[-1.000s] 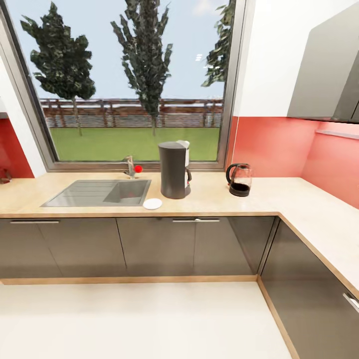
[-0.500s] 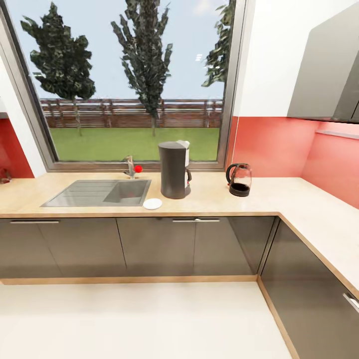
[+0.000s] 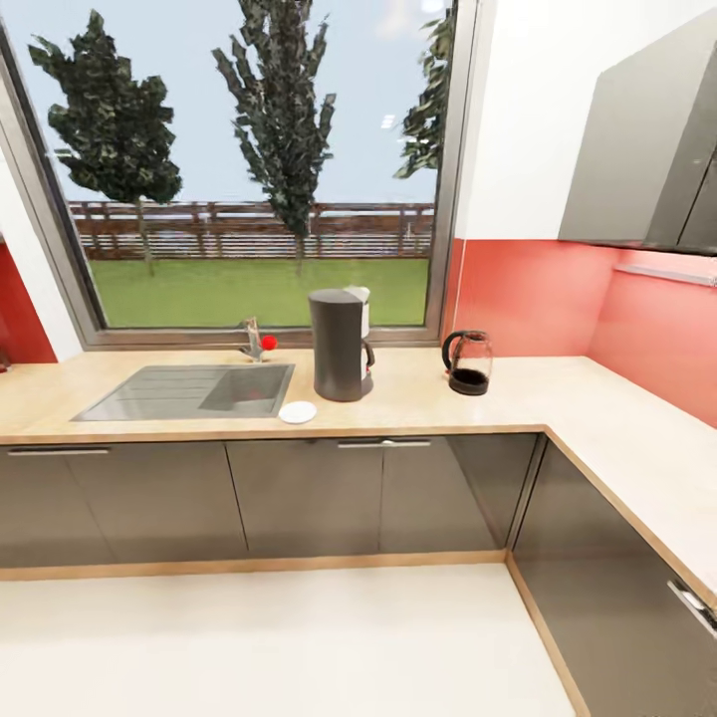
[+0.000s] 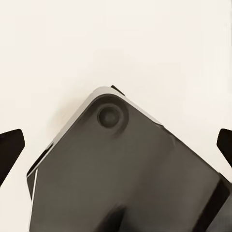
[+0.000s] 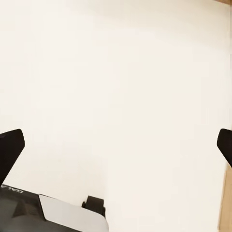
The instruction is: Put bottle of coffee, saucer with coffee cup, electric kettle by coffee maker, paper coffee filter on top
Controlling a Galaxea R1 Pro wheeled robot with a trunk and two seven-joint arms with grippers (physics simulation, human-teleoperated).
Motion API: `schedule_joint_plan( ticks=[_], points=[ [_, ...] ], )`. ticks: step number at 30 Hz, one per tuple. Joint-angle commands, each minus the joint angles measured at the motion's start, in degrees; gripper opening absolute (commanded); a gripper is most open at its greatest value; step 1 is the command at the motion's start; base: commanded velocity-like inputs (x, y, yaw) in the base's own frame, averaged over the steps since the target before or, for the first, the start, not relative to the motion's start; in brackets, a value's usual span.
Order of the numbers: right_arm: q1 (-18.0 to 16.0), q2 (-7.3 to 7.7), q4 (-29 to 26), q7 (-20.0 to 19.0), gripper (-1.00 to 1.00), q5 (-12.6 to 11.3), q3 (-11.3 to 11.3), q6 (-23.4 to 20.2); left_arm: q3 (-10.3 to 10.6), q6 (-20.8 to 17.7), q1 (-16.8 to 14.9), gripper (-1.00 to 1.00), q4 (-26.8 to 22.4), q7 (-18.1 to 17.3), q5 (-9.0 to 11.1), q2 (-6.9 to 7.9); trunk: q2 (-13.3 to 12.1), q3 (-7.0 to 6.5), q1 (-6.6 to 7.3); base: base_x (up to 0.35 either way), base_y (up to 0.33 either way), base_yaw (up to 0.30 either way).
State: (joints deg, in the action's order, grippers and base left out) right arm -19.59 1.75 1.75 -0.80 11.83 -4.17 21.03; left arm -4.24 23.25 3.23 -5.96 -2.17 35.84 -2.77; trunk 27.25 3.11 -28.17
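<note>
The left gripper [image 4: 116,147] is spread wide, with one dark fingertip [image 4: 10,150] at each side edge of the left wrist view and nothing between them. Beyond the fingers lies a pale cream floor [image 4: 116,43], plain and unmarked. A dark grey part of the robot's base [image 4: 125,179], with a rounded corner and a round recessed knob [image 4: 110,116], sits over the floor.

The kitchen countertop [image 3: 418,403] carries the coffee maker [image 3: 337,345], saucer [image 3: 297,412] and electric kettle [image 3: 468,362].
</note>
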Motion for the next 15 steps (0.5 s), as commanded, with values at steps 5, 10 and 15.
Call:
schedule_joint_plan(
  ticks=[5, 10, 15],
  points=[
    [-0.1, 0.01, 0.19, -0.08, 1.0, -0.23, -0.4, 0.28, -0.42, 0.04, 0.03, 1.0, -0.11, -0.25, 0.02, -0.02, -1.93, -1.22, 1.07, 0.0, 0.0, -0.133],
    [-0.1, 0.01, 0.19, -0.14, 1.0, -0.12, -0.46, 0.12, -0.39, 0.04, 0.03, 1.0, -0.11, -0.28, -0.03, -0.01, -3.93, -2.48, 2.17, 0.0, 0.0, -0.114],
    [-0.1, 0.06, 0.19, -0.21, 1.0, -0.02, -0.66, -0.31, -0.56, 0.0, 0.03, 1.0, -0.18, -0.23, -0.01, 0.2, -4.33, -2.75, 2.39, 0.0, 0.0, -0.031]
  ],
)
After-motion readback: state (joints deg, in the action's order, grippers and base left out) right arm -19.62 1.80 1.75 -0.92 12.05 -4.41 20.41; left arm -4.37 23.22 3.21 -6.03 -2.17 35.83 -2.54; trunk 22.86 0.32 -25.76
